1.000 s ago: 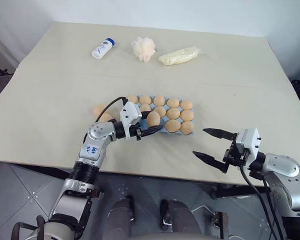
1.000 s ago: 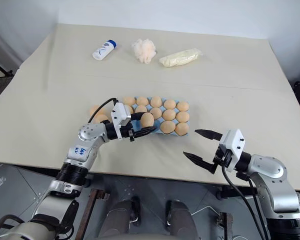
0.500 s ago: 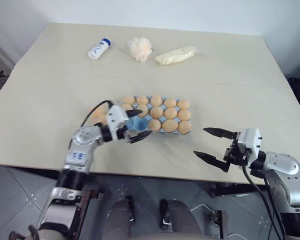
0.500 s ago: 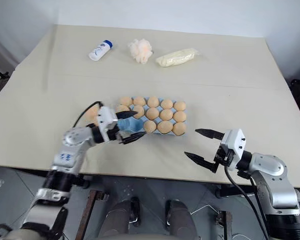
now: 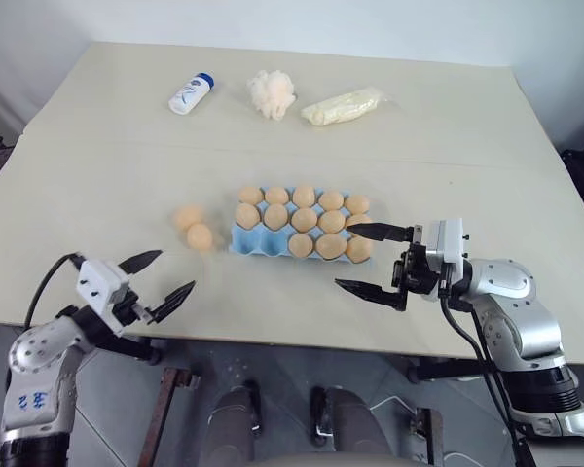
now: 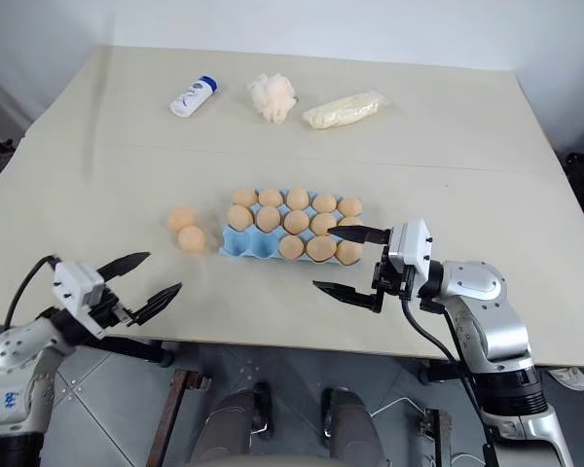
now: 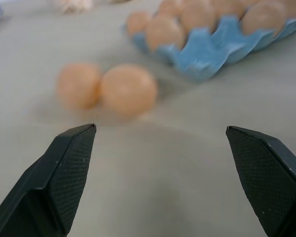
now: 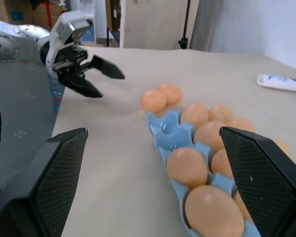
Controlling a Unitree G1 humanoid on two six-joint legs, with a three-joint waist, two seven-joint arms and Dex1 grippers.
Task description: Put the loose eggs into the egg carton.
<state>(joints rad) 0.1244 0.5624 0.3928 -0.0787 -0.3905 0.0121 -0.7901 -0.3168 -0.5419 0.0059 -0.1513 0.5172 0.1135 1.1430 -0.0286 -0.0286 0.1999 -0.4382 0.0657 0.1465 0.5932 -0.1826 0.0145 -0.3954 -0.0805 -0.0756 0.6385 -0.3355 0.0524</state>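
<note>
- Two loose eggs (image 5: 193, 228) lie just left of egg carton (image 5: 302, 226), nearer my L gripper (image 5: 156, 279).
- L, R gripper (image 5: 370, 261) fingers: wide open, empty.

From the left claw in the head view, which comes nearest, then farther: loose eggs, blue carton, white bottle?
Measured from the left gripper:
1. Loose eggs, just ahead on the table.
2. Carton, to the eggs' right.
3. Bottle, at the far edge.
</note>
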